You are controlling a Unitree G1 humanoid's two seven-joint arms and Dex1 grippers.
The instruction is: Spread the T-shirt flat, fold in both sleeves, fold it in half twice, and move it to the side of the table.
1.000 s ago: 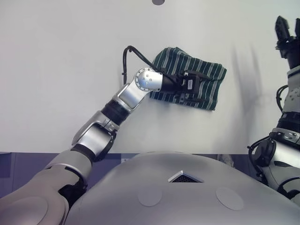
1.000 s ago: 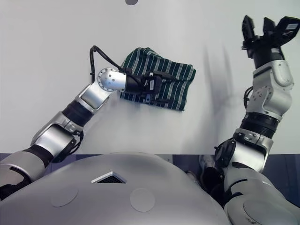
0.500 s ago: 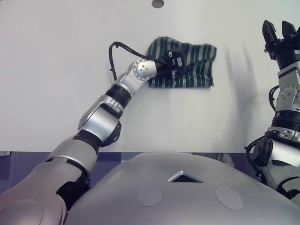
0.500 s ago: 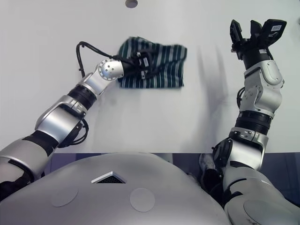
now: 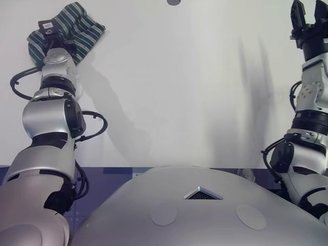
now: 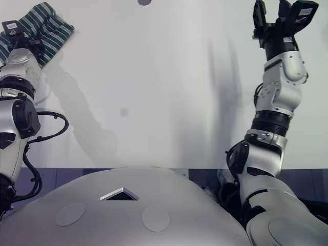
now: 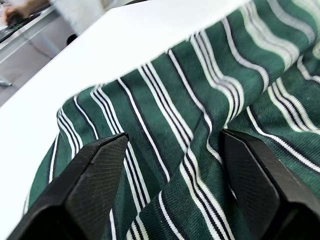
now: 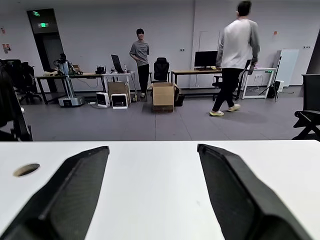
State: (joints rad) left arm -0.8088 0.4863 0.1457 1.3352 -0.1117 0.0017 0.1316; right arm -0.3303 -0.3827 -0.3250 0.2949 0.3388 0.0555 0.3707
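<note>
The folded green T-shirt (image 5: 82,25) with white stripes lies at the far left of the white table (image 5: 179,92). My left gripper (image 5: 47,26) rests on top of it, arm stretched forward along the left side. In the left wrist view its fingers (image 7: 95,175) stand wide apart, open, pressed onto the striped cloth (image 7: 200,95). My right gripper (image 6: 279,13) is raised above the table's far right, open, with nothing between its fingers (image 8: 75,185).
A small round hole (image 5: 173,2) sits in the table's far edge at the middle. The near table edge (image 5: 179,166) runs just ahead of my chest. Beyond the table the right wrist view shows desks, boxes and people far off.
My left arm has swept the folded T-shirt from the table's middle to its far left. The right gripper has stayed raised and open, shifting only slightly.
</note>
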